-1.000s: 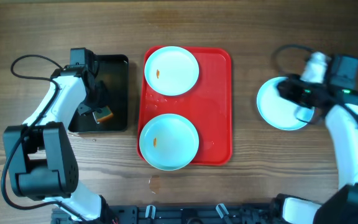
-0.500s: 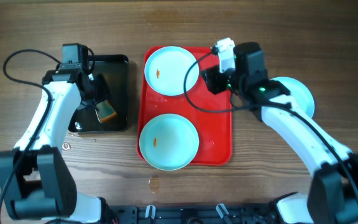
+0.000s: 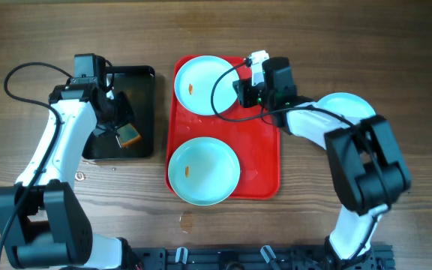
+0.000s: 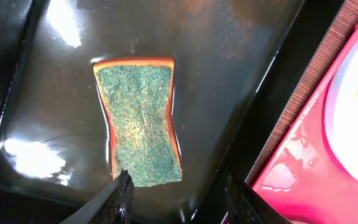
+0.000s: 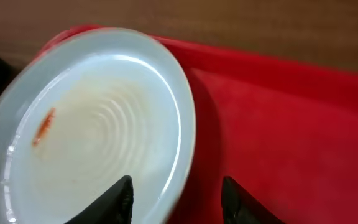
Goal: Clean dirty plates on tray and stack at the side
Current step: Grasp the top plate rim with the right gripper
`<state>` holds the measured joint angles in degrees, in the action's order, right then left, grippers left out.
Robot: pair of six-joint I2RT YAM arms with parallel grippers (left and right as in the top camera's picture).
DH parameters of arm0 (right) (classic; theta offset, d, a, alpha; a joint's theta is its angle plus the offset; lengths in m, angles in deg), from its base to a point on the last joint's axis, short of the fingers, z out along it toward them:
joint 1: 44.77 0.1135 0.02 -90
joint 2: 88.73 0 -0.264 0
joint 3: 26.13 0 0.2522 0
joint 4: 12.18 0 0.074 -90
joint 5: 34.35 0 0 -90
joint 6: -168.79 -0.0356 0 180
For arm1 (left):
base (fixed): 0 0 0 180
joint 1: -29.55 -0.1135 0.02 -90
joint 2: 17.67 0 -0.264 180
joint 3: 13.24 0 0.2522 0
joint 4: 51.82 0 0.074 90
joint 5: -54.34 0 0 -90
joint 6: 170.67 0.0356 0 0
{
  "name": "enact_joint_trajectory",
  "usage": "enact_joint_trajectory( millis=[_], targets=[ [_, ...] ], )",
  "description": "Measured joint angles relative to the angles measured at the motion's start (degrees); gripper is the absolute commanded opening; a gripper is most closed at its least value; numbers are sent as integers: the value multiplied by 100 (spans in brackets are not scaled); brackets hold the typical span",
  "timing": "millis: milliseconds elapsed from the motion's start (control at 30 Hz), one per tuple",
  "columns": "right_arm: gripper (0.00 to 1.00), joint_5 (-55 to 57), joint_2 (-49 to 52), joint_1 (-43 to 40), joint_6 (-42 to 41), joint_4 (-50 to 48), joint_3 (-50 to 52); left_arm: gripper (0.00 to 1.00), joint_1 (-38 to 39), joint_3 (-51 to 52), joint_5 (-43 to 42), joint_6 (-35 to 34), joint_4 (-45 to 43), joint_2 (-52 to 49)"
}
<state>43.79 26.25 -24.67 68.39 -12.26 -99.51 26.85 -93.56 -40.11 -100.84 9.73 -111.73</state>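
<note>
Overhead, tray: red rectangular fine-textured plastic tray (image 3: 265, 150) carrying two round glossy pale-blue plates (image 3: 204, 170); third plate (image 3: 349, 103) lies beside it.
Left gripper (image 4: 179, 202): jaws apart, empty, above green scouring sponge (image 4: 140, 121) in black tray (image 4: 229, 74).
Right gripper (image 5: 178, 199): jaws spread, orange-smeared plate rim between them.

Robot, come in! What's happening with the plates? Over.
Left tool open above sponge in black tray. Right tool open over far plate rim. Near plate also smeared, both on red tray. Nothing blocking.
</note>
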Motion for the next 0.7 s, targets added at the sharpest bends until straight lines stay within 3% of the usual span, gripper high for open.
enact_joint_trajectory(
  millis=[100, 233, 533, 633, 700],
  targets=[
    [30, 4, 208, 22, -129, -66, 0, 46, 0, 0, 0, 0, -2, 0],
    [24, 96, 201, 42, -234, 201, -68, 46, 0, 0, 0, -2, -2, 0],
    [25, 822, -695, 44, -286, 2498, -57, 49, 0, 0, -2, 0, -4, 0],
    [37, 933, -1086, 44, -289, 2953, -48, 51, 0, 0, -2, 0, 0, 0],
    [40, 960, -1276, 44, -317, 3174, -48, 53, 0, 0, -2, 0, 0, 0]
  ],
)
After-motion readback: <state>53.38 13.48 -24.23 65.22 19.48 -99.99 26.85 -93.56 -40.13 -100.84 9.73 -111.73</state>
